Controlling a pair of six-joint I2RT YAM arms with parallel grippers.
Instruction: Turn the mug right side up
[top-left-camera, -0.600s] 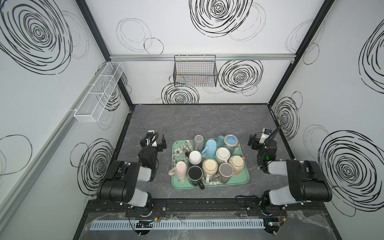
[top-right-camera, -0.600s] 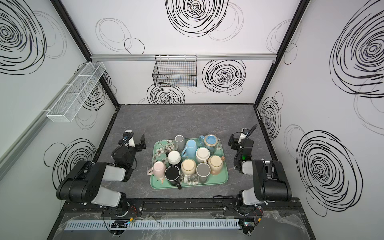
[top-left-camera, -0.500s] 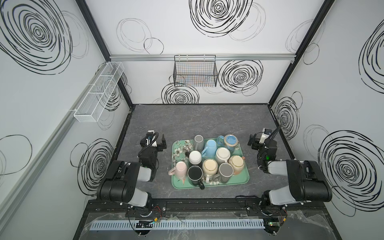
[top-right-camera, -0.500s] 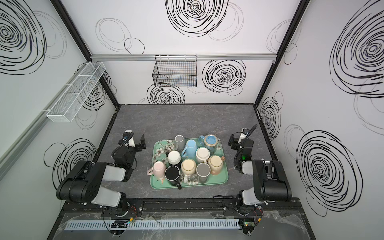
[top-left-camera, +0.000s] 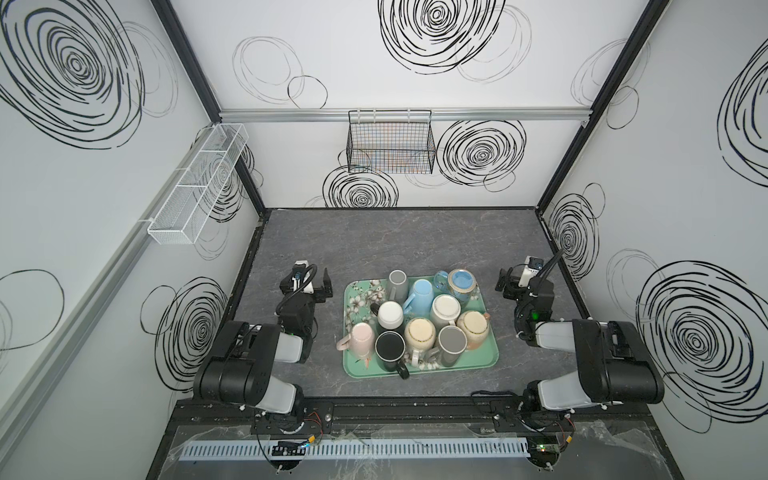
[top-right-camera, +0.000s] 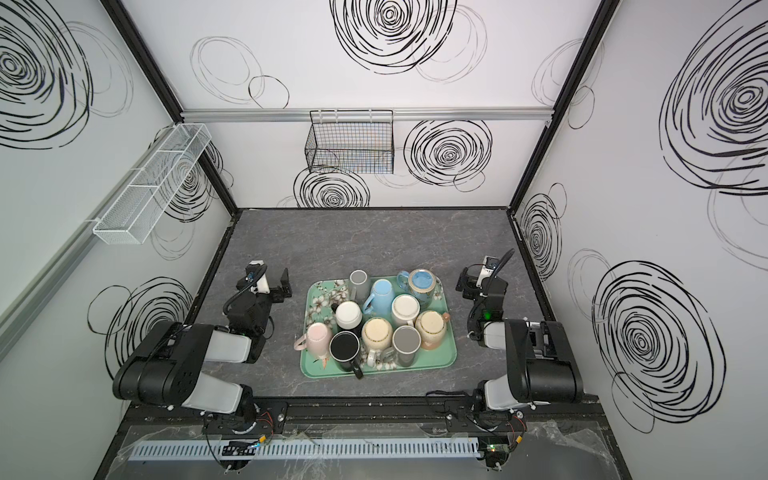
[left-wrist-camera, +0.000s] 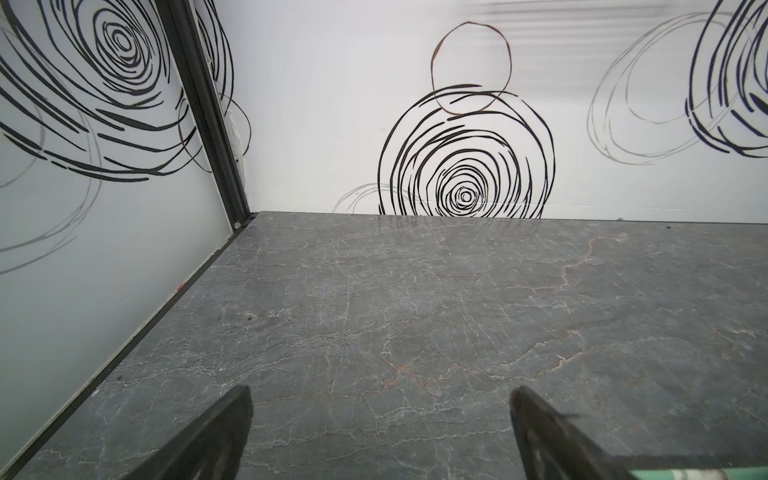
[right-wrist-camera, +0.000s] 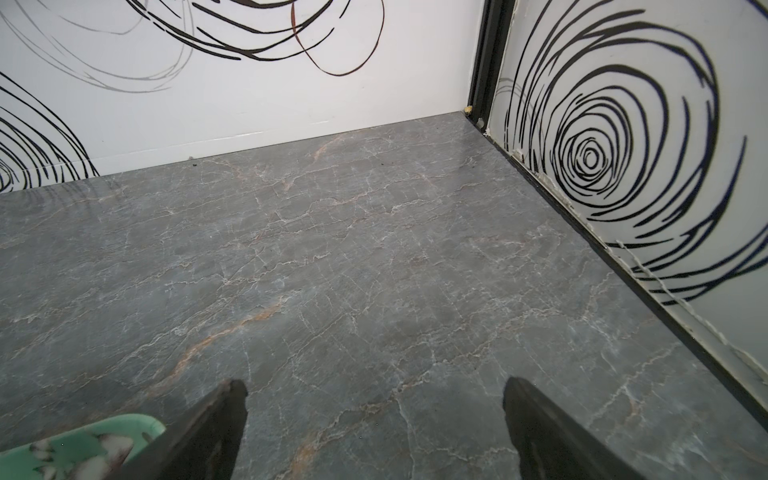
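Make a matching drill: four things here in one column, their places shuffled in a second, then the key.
1 pink mug
2 tan mug
3 black wire basket
4 white mesh rack

A hung on the back wall
B right side of the tray
C hung on the left wall
D left side of the tray

Pairs: 1-D, 2-B, 3-A, 4-C

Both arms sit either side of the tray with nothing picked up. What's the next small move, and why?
Probably swing the left gripper toward the pink mug at the left edge of the tray. Its jaws and those of the right gripper stand open and empty over bare table. That mug appears base up, nearest the left arm, its handle sticking out toward it.
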